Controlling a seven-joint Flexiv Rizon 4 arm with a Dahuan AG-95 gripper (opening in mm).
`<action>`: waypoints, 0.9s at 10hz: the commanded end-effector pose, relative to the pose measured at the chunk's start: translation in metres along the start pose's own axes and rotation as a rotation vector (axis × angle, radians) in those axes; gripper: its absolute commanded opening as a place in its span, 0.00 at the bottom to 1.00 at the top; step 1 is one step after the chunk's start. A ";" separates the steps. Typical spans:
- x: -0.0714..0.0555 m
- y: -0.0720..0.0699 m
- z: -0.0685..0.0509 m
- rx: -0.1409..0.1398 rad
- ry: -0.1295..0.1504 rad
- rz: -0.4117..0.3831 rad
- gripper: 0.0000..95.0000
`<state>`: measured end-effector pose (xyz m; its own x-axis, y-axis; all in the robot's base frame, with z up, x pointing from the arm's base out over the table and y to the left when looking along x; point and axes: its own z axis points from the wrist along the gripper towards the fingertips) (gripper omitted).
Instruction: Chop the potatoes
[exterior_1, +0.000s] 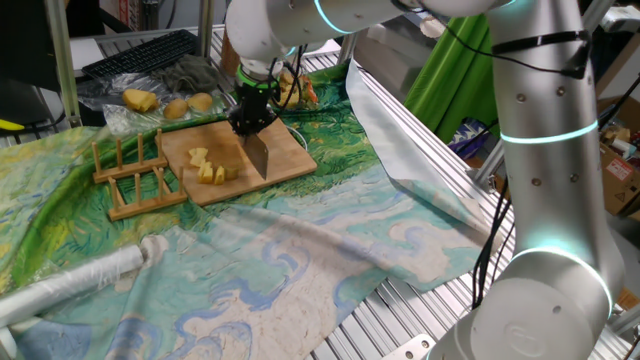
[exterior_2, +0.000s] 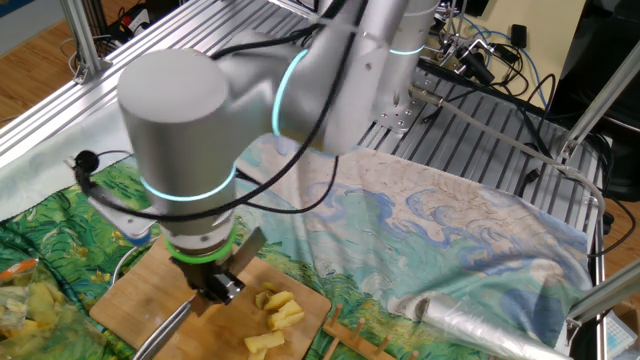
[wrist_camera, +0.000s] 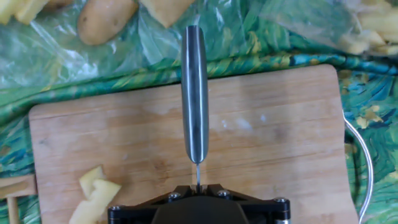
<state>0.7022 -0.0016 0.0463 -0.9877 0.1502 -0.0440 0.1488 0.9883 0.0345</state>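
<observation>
Mid-chop, end effector (exterior_1: 250, 118) clamped on knife (exterior_1: 258, 152) over cutting board (exterior_1: 290, 158), potato chunks (exterior_1: 210, 168) lying off to blade's side: next, probably shifting sideways over them before pressing down.

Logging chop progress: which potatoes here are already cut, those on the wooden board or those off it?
The potatoes on the wooden board: pale-yellow skinless chunks beside the knife. The whole potatoes behind the board still have brown skin.
</observation>
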 end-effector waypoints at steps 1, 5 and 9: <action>0.009 0.013 -0.013 0.013 -0.003 0.021 0.00; 0.019 0.043 -0.042 0.012 0.025 0.049 0.00; 0.035 0.069 -0.058 0.017 -0.005 0.060 0.00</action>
<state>0.6771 0.0697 0.1043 -0.9724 0.2283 -0.0471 0.2278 0.9736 0.0151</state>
